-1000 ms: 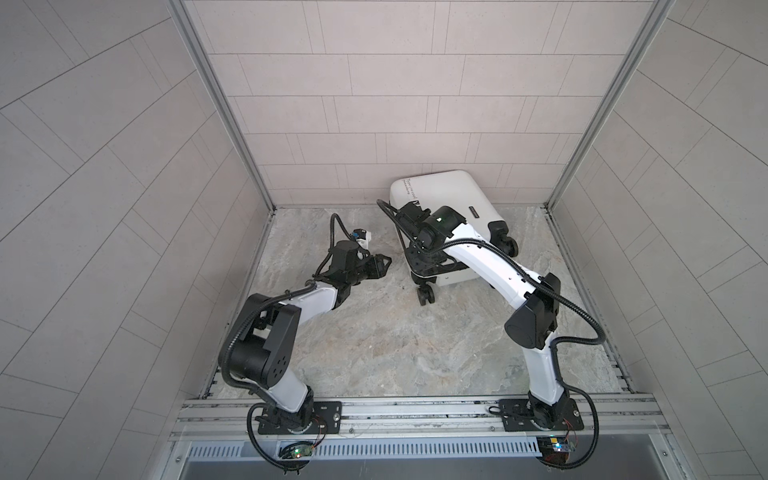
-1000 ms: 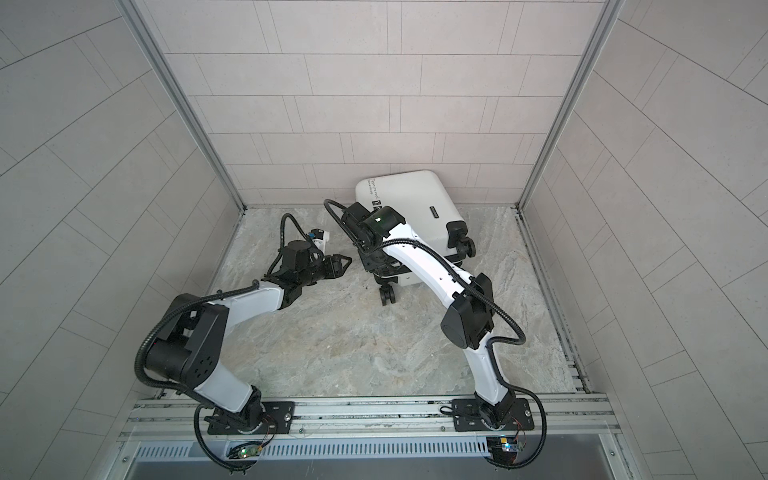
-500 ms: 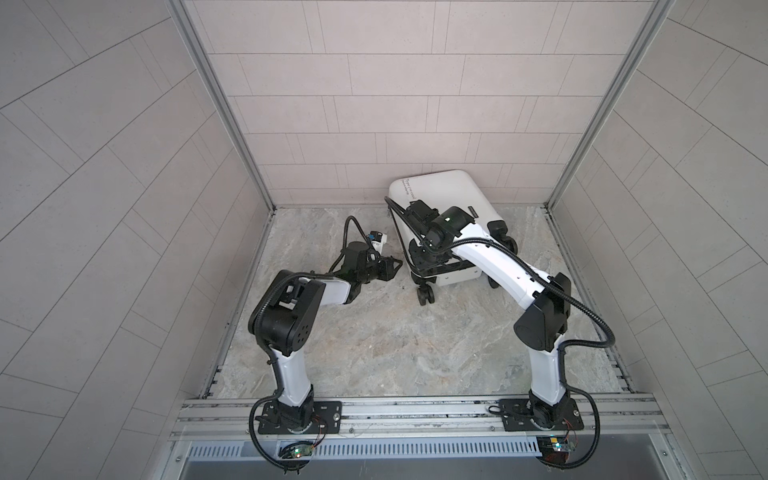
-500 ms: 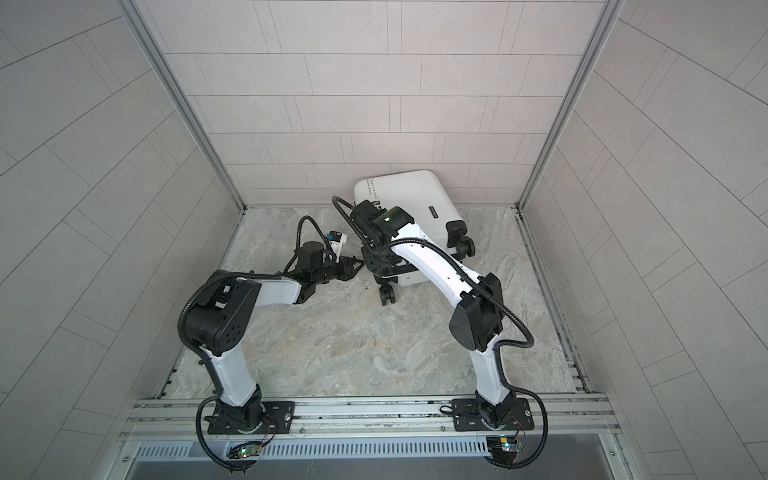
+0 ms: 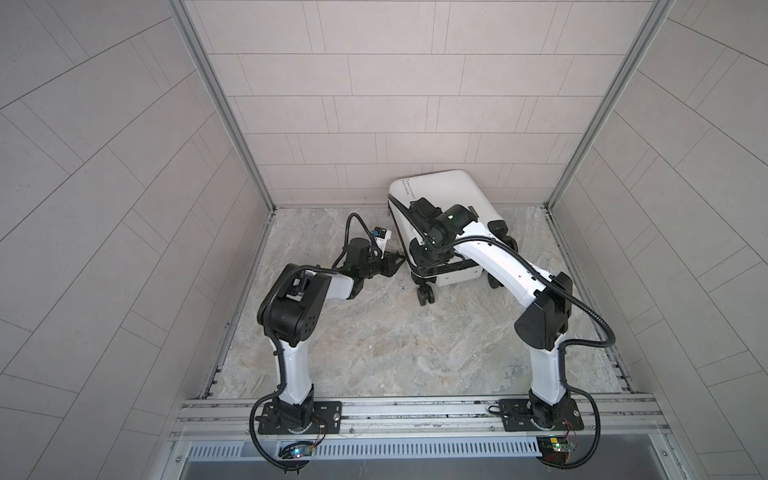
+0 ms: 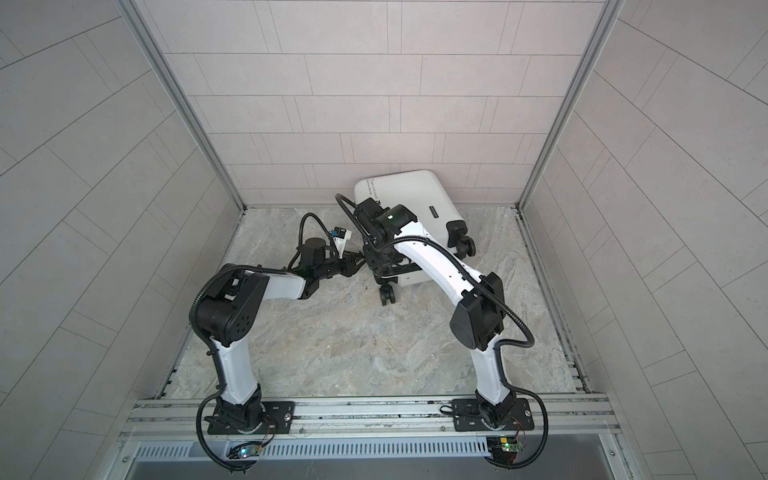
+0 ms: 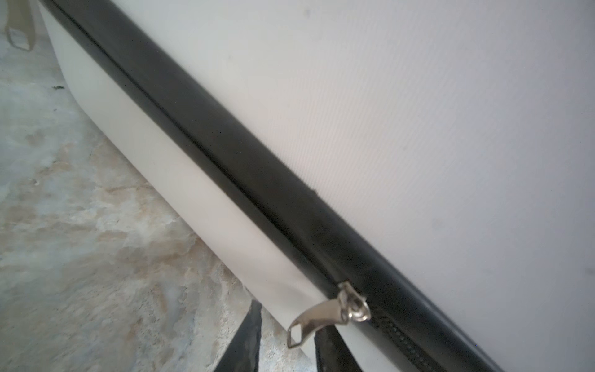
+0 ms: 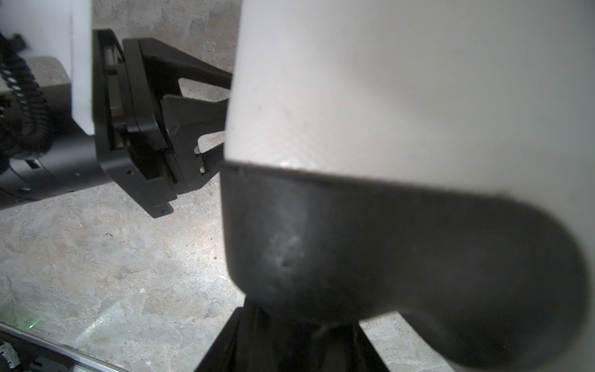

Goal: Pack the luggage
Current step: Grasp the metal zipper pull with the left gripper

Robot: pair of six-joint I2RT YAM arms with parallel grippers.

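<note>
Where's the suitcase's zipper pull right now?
In the left wrist view, the zipper pull hangs from the black zipper band on the luggage's side, right in front of the left gripper.

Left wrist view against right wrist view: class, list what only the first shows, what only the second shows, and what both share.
Only the left wrist view: a silver zipper pull on the black zipper band, lying between two black fingertips. Only the right wrist view: the left gripper seen from outside, and a black wheel housing. Both: the white luggage and the marbled floor.
</note>
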